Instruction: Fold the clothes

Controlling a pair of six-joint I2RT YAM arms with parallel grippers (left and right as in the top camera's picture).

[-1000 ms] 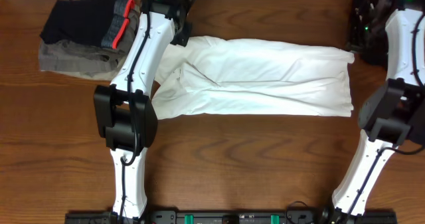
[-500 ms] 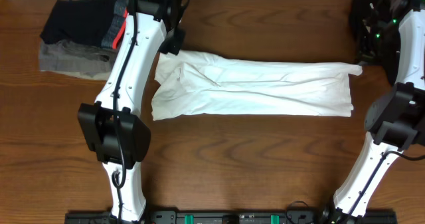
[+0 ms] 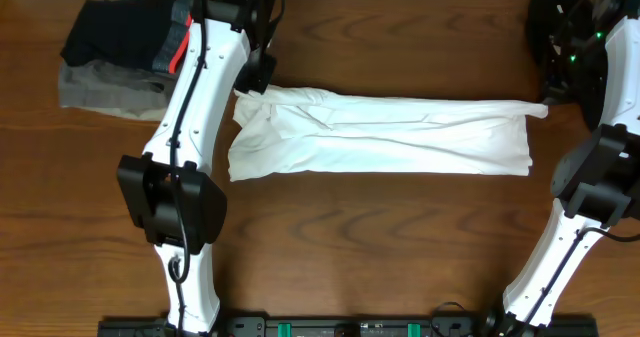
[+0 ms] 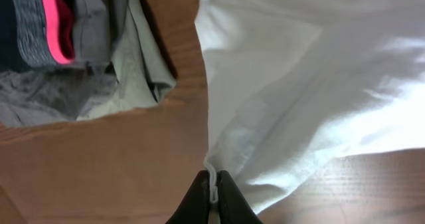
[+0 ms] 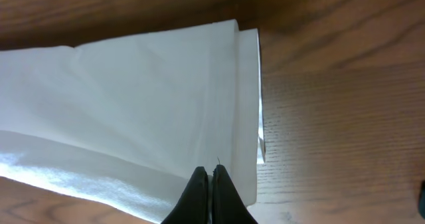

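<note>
The white T-shirt (image 3: 400, 132) lies as a long band on the bench (image 3: 380, 237), just beside the pile of clothes (image 3: 120, 57). The left gripper (image 4: 212, 184) pinches the corner nearest the pile and the right gripper (image 5: 212, 174) pinches the farthest corner — the long axis runs gripper to gripper.

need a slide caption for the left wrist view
Left pincer pinching an edge of the white T-shirt beside a pile of darker clothes on the wooden table

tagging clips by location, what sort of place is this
Probably a robotics lab bench: two white robot arms at a wooden table, a white T-shirt stretched across it, other clothes piled at one corner.
</note>
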